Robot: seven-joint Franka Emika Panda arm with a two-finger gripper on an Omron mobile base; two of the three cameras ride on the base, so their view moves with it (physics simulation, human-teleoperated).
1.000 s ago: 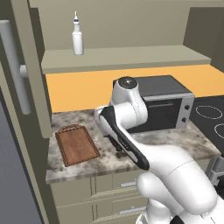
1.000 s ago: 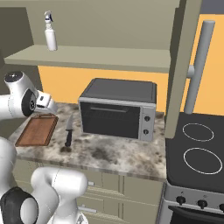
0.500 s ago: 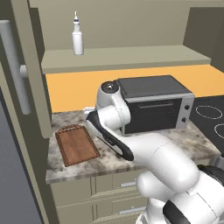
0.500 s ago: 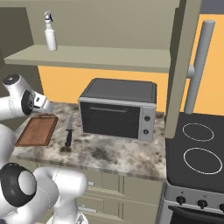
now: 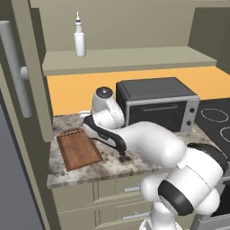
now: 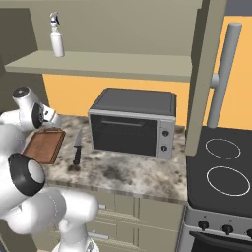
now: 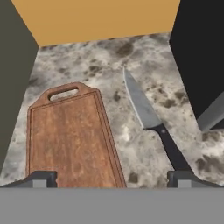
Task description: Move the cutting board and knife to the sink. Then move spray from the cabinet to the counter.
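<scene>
White arm bent low; hand (image 7: 112, 178) wide open, empty, above cutting board (image 7: 70, 138), knife (image 7: 151, 122).

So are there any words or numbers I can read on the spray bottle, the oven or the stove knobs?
None to read.
The spray is plain white, no label.
The toaster oven has two knobs with no markings visible.
The stove knobs are too small to show any numbers.
The cutting board and knife carry no marks.

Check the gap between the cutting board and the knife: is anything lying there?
Nothing. In the hand view, only bare counter separates the cutting board from the knife; they lie apart.
</scene>
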